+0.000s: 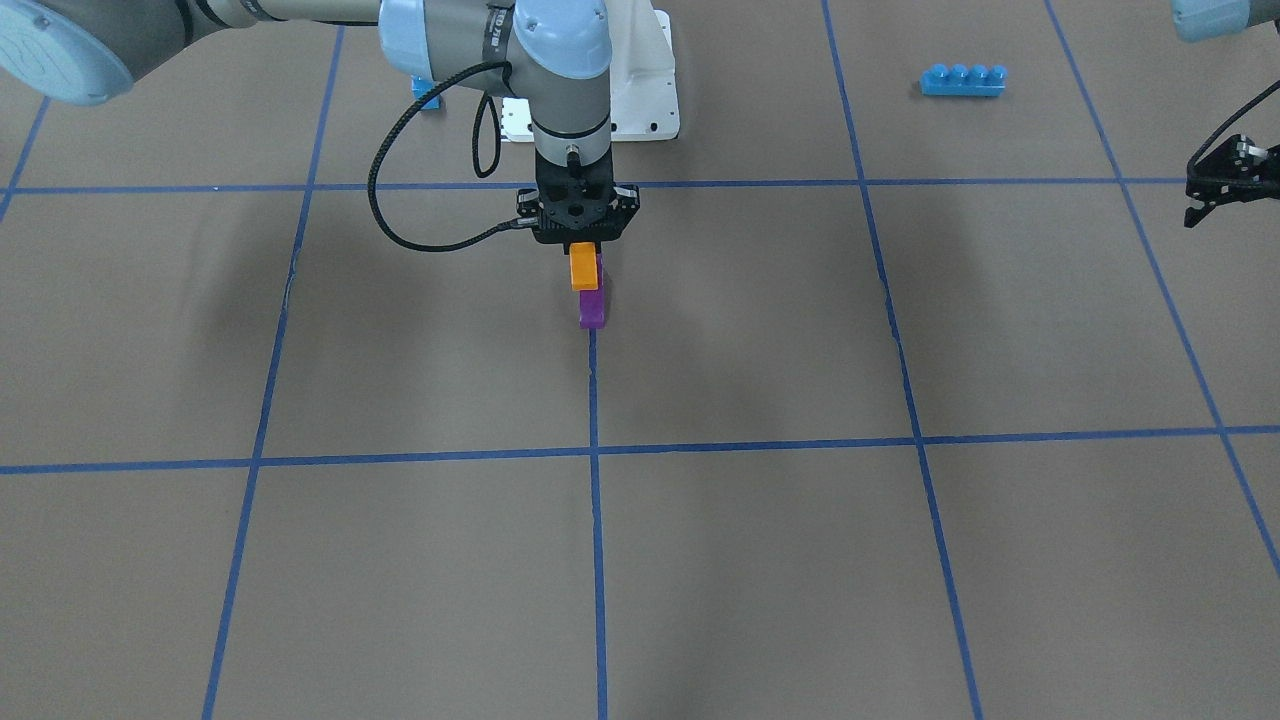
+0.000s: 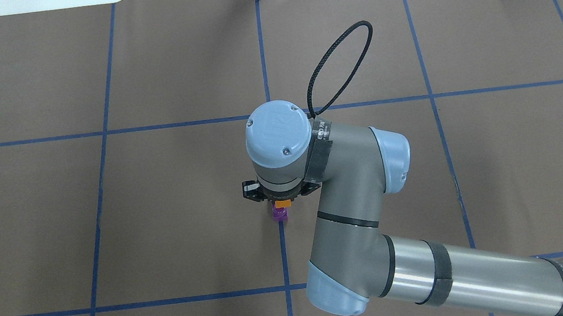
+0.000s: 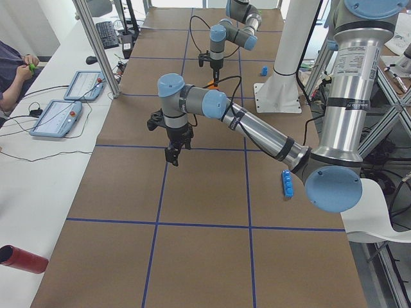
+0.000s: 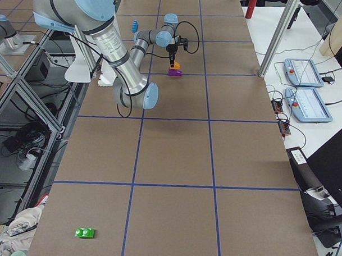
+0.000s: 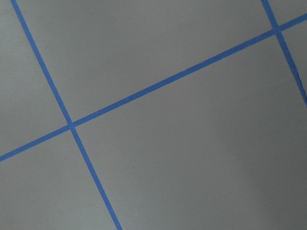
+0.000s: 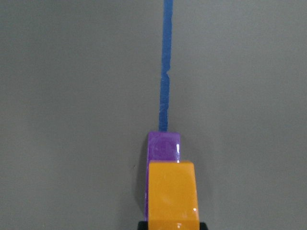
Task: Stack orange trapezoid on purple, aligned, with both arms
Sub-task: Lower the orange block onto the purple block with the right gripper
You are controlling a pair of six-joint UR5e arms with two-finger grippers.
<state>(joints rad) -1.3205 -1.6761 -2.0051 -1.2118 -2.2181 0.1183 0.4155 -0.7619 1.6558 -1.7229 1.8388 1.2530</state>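
Note:
My right gripper (image 1: 584,256) points straight down near the table's middle, shut on the orange trapezoid (image 1: 584,268). The purple brick (image 1: 592,306) rests on the table on a blue tape line, directly under the orange one. In the right wrist view the orange trapezoid (image 6: 172,194) covers the near part of the purple brick (image 6: 164,146) and sits slightly to one side of it. Whether the two touch I cannot tell. My left gripper (image 1: 1200,205) hangs far off over bare table, cut by the view's edge. Its fingers are unclear.
A long blue four-stud brick (image 1: 963,79) lies at the back, a small blue brick (image 1: 428,98) beside the white base pedestal (image 1: 645,95). A green brick (image 4: 85,232) lies at the near table end in the right view. A person sits at the side desk (image 3: 13,70).

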